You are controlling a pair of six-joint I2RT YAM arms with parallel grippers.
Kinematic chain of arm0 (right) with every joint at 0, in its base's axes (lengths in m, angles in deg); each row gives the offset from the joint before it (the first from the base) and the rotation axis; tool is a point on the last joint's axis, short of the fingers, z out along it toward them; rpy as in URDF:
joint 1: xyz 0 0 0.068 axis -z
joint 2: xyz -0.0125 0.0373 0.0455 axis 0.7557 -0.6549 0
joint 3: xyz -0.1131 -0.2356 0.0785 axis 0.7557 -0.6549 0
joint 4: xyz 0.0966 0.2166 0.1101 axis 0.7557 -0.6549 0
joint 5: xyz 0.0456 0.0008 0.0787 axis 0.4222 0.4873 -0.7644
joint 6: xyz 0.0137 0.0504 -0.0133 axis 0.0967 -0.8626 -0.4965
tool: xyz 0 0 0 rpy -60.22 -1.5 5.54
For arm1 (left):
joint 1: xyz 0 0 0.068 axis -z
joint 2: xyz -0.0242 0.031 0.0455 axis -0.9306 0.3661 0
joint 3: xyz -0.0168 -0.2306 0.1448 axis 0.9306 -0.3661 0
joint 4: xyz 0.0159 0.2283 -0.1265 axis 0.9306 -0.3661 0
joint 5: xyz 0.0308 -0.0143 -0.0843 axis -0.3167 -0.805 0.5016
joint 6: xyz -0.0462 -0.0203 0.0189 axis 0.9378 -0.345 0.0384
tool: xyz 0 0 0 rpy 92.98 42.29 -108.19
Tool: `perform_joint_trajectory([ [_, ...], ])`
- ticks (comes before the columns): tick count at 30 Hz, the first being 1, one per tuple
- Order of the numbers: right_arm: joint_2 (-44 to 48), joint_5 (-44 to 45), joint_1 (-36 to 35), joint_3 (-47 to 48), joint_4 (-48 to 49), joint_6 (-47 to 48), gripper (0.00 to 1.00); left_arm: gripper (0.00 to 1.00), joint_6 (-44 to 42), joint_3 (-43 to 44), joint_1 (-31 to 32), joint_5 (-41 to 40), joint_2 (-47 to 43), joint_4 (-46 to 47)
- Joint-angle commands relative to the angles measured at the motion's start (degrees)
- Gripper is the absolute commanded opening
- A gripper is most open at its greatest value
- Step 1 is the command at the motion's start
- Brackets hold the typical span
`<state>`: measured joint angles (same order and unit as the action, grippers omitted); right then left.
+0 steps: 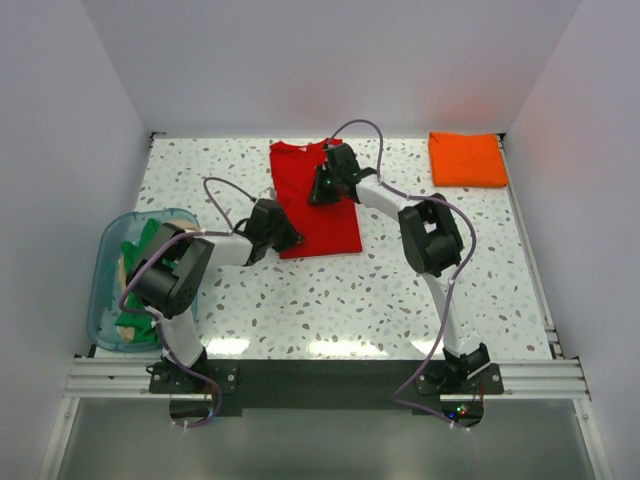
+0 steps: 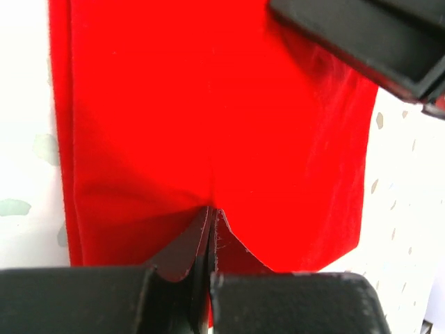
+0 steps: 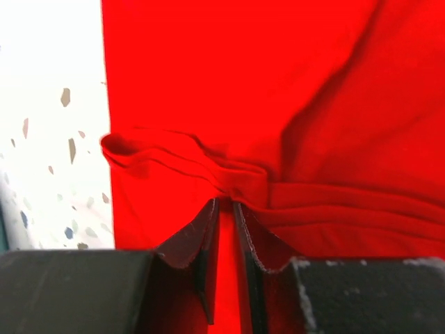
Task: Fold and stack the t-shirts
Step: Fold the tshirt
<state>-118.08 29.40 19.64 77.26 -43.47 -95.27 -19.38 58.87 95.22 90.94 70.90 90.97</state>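
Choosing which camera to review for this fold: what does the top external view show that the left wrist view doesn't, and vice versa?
Top only: the folded orange t-shirt at the far right, and the clear tub holding green cloth. Left wrist only: the left gripper shut on a pinch of cloth. Both: the red t-shirt on the speckled table.
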Motion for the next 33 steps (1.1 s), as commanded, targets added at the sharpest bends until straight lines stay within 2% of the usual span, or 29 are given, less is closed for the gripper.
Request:
perform_joint_trajectory([
  [1, -2.00, -1.26, 0.71, 3.45, 2.34, 0.99, 0.20, 0.00, 0.62, -3.79, 1.07, -1.46, -0.10, -0.57],
  [10, 1.68, -1.54, 1.15, 0.47, 6.39, 2.91, 0.37, 0.00, 0.62, -9.16, 1.08, -1.55, -2.20, 0.40],
  [23, 19.79, 6.19, 1.15, -15.09, 13.42, 5.64, 0.56, 0.00, 0.36, -11.88, 1.08, -0.68, -5.19, 0.84],
  [26, 21.55, 7.33, 0.80, -16.84, 11.58, 5.47, 0.54, 0.00, 0.44, -12.50, 1.08, -0.41, -5.90, 0.92],
  [29, 22.26, 9.35, -0.16, -19.57, 10.97, 4.94, 0.41, 0.00, 0.45, -13.20, 1.08, -0.32, -6.77, 0.92],
  [30, 21.99, 9.97, -0.95, -19.83, 10.44, 4.94, 0.33, 0.00, 0.45, -13.29, 1.08, -0.32, -6.95, 1.01],
  [33, 20.15, 11.91, -2.36, -19.31, 8.50, 5.20, 0.23, 0.00, 0.45, -13.55, 0.99, 0.12, -7.57, 1.01],
])
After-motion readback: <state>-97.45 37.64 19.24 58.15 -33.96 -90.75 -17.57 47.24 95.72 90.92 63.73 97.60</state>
